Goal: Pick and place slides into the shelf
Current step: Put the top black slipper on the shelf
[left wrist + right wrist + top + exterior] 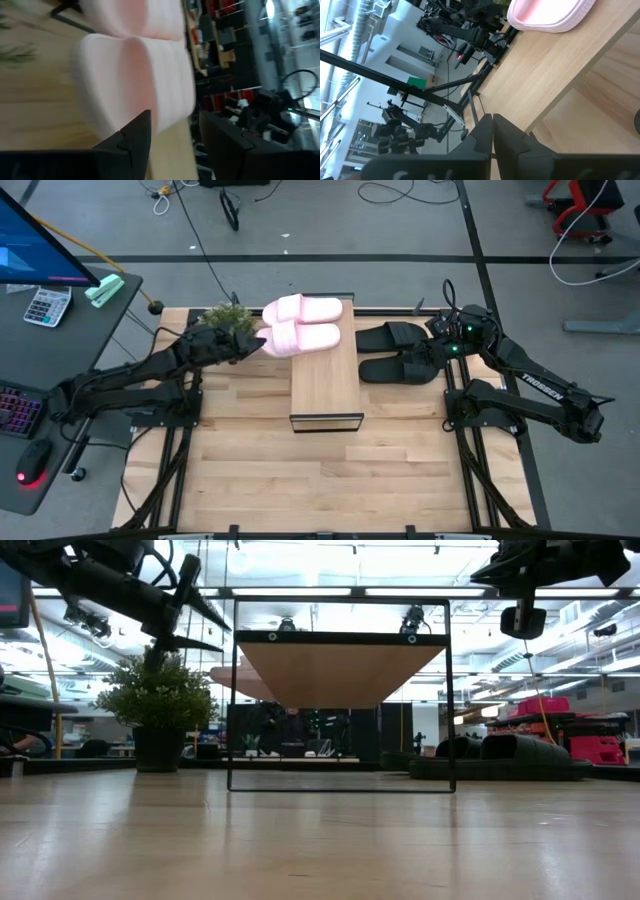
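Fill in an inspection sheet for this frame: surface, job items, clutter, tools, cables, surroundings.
Surface: slatted wooden tabletop, bare in front.
Job's things: pink slides side by side on the far end of the shelf; black slides on the tabletop to its right.
Clutter: small potted plant at the far left.
Grippers: left tool open at the nearer pink slide's end; right tool shut, above the black slides.
Cables: several on the floor behind the table.
Surroundings: desk with calculator at the left.

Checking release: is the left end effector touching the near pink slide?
Cannot tell. In the left wrist view the open left end effector sits right at the near pink slide's edge, but neither contact nor a gap shows plainly.
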{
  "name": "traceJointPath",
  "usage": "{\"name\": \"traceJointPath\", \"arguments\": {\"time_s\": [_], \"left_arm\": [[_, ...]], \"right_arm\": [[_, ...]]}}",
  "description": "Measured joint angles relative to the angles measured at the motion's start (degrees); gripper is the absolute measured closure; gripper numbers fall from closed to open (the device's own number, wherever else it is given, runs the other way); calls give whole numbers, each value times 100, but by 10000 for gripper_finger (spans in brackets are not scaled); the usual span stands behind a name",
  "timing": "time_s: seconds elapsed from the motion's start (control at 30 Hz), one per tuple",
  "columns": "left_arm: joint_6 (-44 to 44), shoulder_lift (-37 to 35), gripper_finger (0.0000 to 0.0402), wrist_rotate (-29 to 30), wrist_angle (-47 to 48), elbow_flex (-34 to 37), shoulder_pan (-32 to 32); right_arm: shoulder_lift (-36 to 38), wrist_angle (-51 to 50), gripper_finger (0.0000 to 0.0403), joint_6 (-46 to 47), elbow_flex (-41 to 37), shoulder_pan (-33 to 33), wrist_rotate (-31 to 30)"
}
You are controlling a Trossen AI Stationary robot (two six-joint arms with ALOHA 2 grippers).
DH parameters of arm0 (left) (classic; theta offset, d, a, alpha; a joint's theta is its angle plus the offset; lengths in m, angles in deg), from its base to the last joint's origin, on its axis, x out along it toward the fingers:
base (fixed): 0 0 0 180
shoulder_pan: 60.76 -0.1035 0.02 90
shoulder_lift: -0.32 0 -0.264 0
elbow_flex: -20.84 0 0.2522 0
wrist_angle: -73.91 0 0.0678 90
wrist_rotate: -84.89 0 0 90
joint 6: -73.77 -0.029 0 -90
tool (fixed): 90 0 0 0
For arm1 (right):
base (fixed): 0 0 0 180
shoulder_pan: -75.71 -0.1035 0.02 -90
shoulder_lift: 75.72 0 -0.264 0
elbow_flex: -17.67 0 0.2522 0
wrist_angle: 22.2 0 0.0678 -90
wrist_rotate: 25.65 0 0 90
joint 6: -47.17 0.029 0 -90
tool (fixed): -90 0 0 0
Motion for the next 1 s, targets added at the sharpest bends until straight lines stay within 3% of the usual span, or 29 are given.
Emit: {"name": "traceJointPath", "arguments": {"time_s": [0.17, 0.4, 0.63, 0.87, 1.0], "left_arm": [[-6, -422, 236, 212, 824, 0, -9], [1, -806, 259, 409, 1252, 0, -9], [10, -895, 307, 355, 1055, -1, 153], [-234, -893, 386, 371, 1044, -151, 657], [-302, -884, 392, 596, 1017, -350, 1003]], "right_arm": [[0, 0, 383, 15, 0, 0, 0], [0, 1, 383, 15, 0, 0, 0], [2, 0, 383, 15, 0, 0, 0], [2, 0, 383, -19, 0, 4, 0], [2, -1, 383, -82, 0, 104, -107]]}}
